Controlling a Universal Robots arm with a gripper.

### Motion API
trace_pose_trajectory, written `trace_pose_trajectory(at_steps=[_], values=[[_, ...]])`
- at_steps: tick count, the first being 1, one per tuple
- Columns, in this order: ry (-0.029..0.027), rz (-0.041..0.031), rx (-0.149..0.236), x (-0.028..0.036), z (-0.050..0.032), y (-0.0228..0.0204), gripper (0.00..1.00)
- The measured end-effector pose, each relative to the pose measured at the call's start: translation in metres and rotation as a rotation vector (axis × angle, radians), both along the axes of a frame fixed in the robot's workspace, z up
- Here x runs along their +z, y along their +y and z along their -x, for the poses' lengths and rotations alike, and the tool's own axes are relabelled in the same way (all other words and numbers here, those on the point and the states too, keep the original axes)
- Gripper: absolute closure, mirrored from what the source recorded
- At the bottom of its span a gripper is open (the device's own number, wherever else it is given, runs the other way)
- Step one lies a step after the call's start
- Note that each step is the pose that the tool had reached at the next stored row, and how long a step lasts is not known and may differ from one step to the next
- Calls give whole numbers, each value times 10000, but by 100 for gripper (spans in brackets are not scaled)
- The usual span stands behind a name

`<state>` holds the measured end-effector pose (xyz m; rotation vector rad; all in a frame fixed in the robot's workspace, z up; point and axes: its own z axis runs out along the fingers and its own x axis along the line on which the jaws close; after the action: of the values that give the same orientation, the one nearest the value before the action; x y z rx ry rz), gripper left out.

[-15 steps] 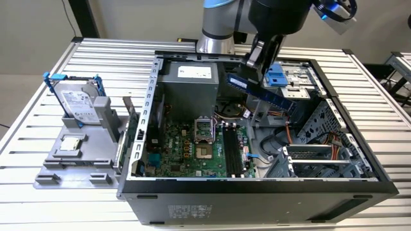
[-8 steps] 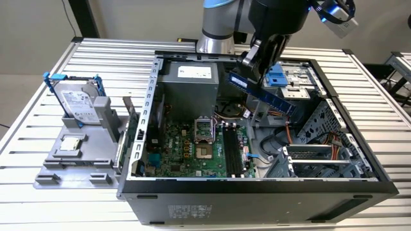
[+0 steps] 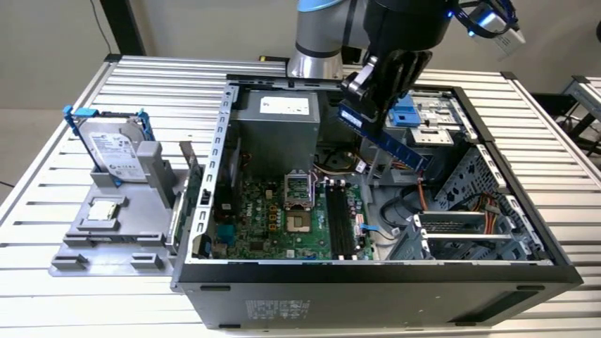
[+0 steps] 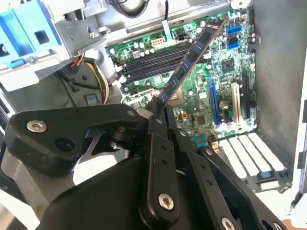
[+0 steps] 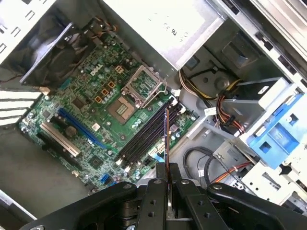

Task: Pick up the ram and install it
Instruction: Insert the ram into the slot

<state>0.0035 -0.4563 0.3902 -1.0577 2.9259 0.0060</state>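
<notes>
A slatted metal table point(image 3: 112, 91) carries an open computer case point(image 3: 376, 282). Above the motherboard's black memory slots point(image 3: 340, 218), and apart from them, the ram point(image 3: 395, 144) is clamped near its middle by the gripper point(image 3: 362, 109). Its long axis is at an angle to the slots, and it is not seated.

An open computer case point(image 3: 395, 289) lies on its side on a slatted metal table point(image 3: 94, 310), its green motherboard point(image 3: 272, 218) facing up beside a grey power supply point(image 3: 277, 134). On the exterior view's left, a hard drive point(image 3: 112, 151) with blue rails stands upright in a grey holder point(image 3: 112, 246).
</notes>
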Motion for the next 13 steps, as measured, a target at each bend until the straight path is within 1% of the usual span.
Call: trace_pose_trajectory(at_steps=[13], values=[[0,-1,-2148,-1,0,0,100]])
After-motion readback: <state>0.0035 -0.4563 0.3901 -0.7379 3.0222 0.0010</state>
